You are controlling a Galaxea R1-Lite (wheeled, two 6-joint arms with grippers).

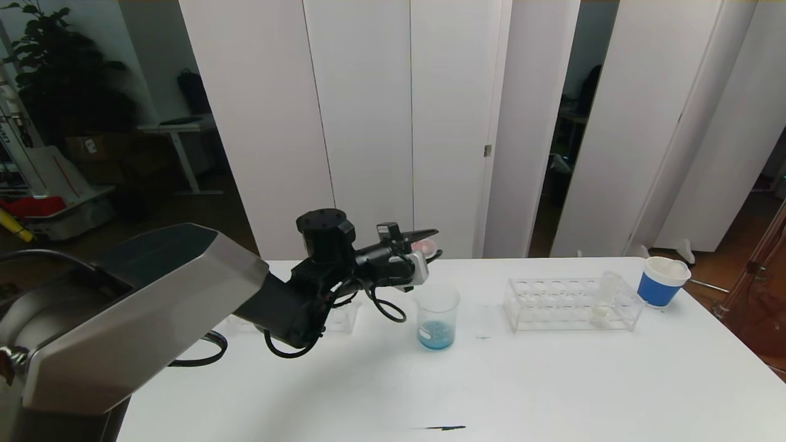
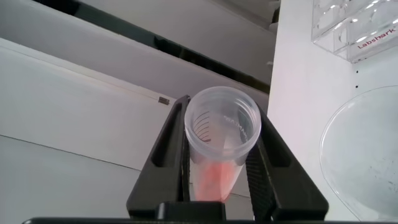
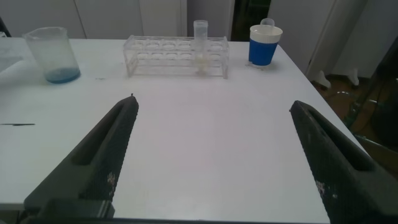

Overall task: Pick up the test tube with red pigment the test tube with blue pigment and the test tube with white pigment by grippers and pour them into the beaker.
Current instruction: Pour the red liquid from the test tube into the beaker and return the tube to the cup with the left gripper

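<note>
We see our left gripper (image 1: pixel 430 244) clenched on a slim clear plastic tube with red-orange pigment (image 2: pixel 221 146), held just above the small clear beaker (image 1: pixel 437 316), which holds blue liquid. The clear tube with cream-white pigment (image 1: pixel 605 298) stands in the transparent rack (image 1: pixel 552 304). Our right gripper (image 3: pixel 217 162) hangs released above the white table (image 3: pixel 205 124).

On the table (image 1: pixel 552 380) the beaker (image 1: pixel 438 316) stood near the middle. To its right stood the rack (image 1: pixel 571 304), and right of the rack, near the table's far right corner, the cup (image 1: pixel 662 281). The white tube (image 1: pixel 605 299) stood upright in the rack's right end. My left gripper (image 1: pixel 430 245) was above and just behind the beaker, with the red tube (image 2: pixel 221 146) between its fingers. My right gripper (image 3: pixel 214 155) was over the table's near right part.
</note>
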